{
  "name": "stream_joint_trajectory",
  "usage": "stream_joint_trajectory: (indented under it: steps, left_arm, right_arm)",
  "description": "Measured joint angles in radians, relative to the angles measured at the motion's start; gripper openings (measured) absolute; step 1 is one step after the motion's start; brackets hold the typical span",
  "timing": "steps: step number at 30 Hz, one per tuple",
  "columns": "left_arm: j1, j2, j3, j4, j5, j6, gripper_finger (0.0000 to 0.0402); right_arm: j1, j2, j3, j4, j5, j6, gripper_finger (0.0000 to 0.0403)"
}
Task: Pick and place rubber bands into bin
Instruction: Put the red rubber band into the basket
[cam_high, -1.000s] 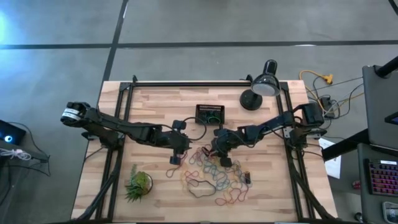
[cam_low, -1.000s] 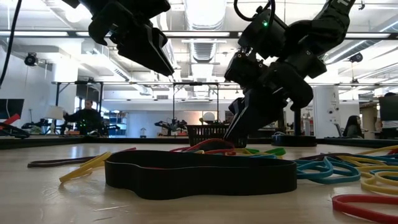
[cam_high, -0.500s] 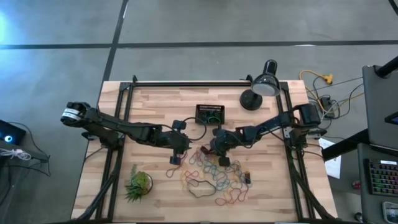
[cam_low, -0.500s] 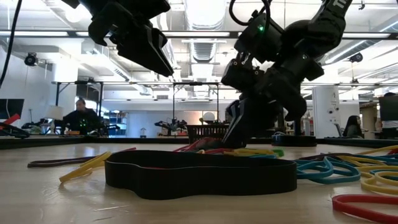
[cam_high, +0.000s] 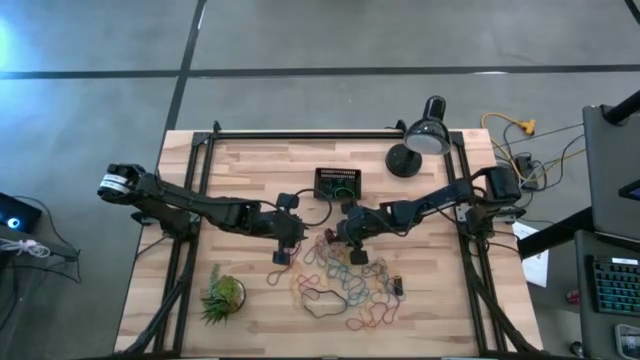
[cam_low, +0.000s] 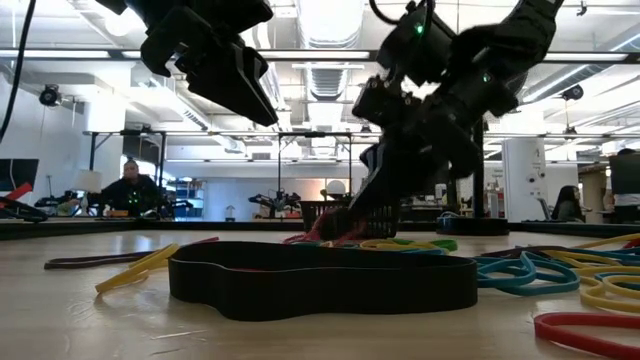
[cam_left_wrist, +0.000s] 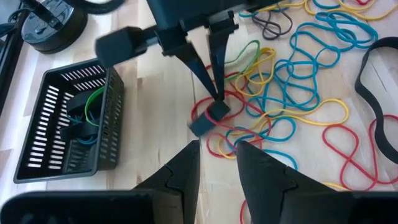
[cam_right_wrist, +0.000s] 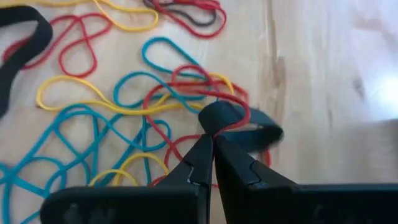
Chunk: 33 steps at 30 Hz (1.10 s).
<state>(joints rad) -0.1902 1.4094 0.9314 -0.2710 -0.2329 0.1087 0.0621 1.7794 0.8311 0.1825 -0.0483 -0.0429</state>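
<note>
high view: right gripper (cam_high: 346, 240) at the far edge of the rubber bands (cam_high: 345, 285) on the counter (cam_high: 250, 160); bin (cam_high: 337, 183) lies just beyond, far side. left gripper (cam_high: 285, 250) waits at the pile's left.

low view: right fingers just above the pile.

left wrist view: left fingers part open, empty; bin left of the pinch.

right wrist view: right fingers shut on a dark band (cam_right_wrist: 239, 124). no writing legible.
</note>
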Motion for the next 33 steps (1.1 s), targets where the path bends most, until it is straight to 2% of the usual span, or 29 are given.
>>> stream_joint_trajectory:
  steps: [12,15,19,22,28,33]
  left_arm:
    - [-0.001,0.000,-0.001,0.000,-0.007,0.000,0.0091]
    - [-0.001,0.000,-0.002,0.000,-0.007,0.000,0.0091]
    - [0.000,0.000,-0.002,0.000,-0.007,0.000,0.0091]
    - [0.000,0.001,-0.002,0.006,-0.007,0.000,0.0091]
    - [0.000,0.001,-0.002,0.011,-0.007,0.000,0.0091]
    - [0.000,0.001,-0.002,0.009,-0.007,0.000,0.0091]
  right_arm:
    - [0.062,-0.193,0.035,-0.190,0.000,-0.128,0.0009]
    - [0.080,-0.183,0.041,-0.300,0.036,-0.146,0.0009]
    - [0.090,-0.124,0.070,-0.455,0.166,-0.100,0.0009]
    - [0.092,-0.071,0.092,-0.506,0.233,-0.063,0.0009]
    - [0.092,-0.016,0.115,-0.511,0.190,-0.047,0.0010]
    - [0.080,-0.015,0.115,-0.509,0.168,-0.040,0.0034]
